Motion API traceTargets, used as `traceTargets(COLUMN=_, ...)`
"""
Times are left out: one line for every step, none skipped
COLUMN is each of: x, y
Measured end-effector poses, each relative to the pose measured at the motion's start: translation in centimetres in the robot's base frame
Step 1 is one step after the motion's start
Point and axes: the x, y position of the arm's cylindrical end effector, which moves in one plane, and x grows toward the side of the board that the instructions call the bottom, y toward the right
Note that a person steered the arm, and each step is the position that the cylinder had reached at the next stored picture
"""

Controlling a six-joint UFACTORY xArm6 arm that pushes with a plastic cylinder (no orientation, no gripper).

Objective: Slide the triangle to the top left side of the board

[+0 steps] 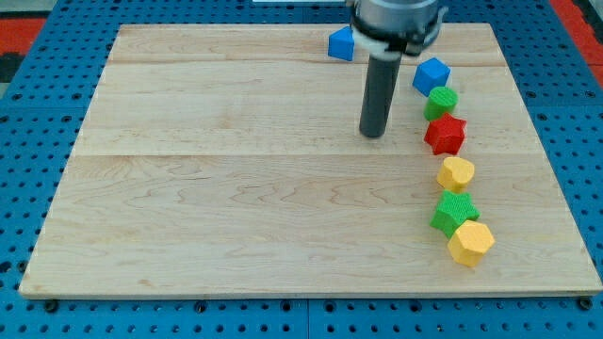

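Note:
A blue triangle-like block [341,43] lies near the view's top edge of the wooden board [236,188], a little right of centre. My tip [374,134] rests on the board below and slightly right of it, well apart from it. The rod rises from the tip to the arm at the view's top. To the tip's right runs a column of blocks: a blue cube [431,74], a green cylinder [440,101], a red star [445,135], a yellow block [456,174], a green star-like block [454,213] and a yellow hexagon [470,244].
The board lies on a blue perforated table [28,113]. Red panels show at the view's top left corner [24,24] and top right corner [575,19].

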Motion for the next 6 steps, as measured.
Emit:
traceTargets(x=-7.4, y=3.4)
traceTargets(x=-14.7, y=5.6)
traceTargets(x=-16.5, y=1.5)
traceTargets(x=-10.6, y=-5.2)
traceTargets(x=-10.0, y=-5.2)
traceTargets(x=-12.1, y=-0.7)
